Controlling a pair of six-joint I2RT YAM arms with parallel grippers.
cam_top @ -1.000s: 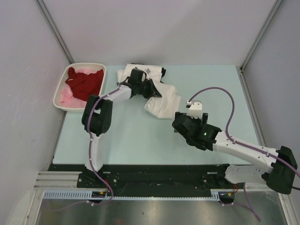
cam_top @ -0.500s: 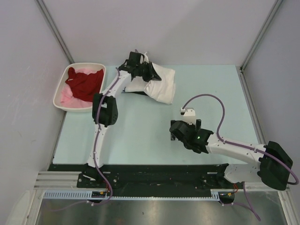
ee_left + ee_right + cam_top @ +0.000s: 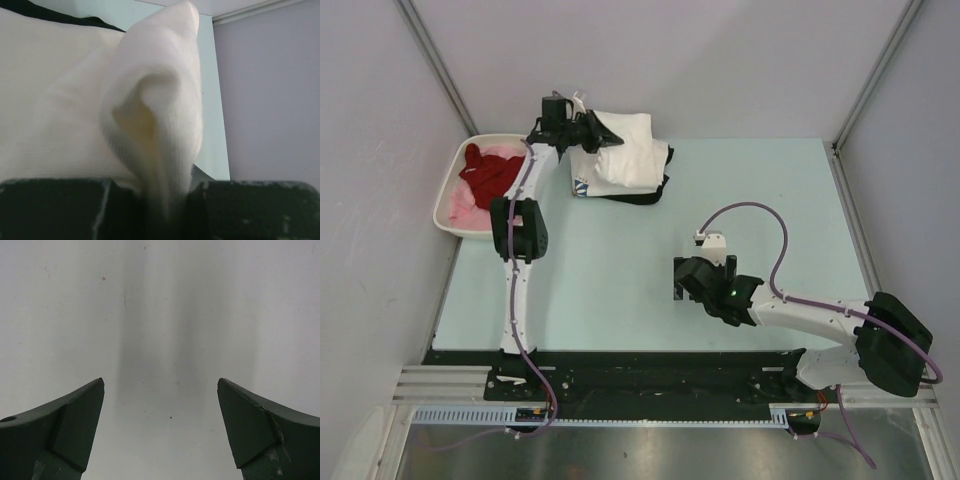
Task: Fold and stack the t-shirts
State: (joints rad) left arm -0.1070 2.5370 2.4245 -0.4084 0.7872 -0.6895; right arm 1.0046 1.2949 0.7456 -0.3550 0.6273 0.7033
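My left gripper (image 3: 588, 128) reaches to the far left of the table, shut on a fold of a cream-white t-shirt (image 3: 625, 150). In the left wrist view that fold (image 3: 155, 115) rises straight out of the closed left gripper (image 3: 162, 205). The shirt lies draped over a pile: another cream-white t-shirt with a small blue mark (image 3: 580, 186) and a black t-shirt (image 3: 645, 197) underneath. A dark red t-shirt (image 3: 495, 175) and a pink one (image 3: 460, 207) are crumpled in the basin. My right gripper (image 3: 678, 285) hovers open over bare table, and the right gripper (image 3: 160, 382) holds nothing.
The white rectangular basin (image 3: 453, 228) stands at the far left edge, right beside the left arm's wrist. Grey walls close the table in at the back and sides. The pale green tabletop (image 3: 770, 190) stretches right of the pile.
My left gripper has carried the cream-white shirt back and to the left, laying it onto the pile. The right arm has drawn leftward and nearer, still open.
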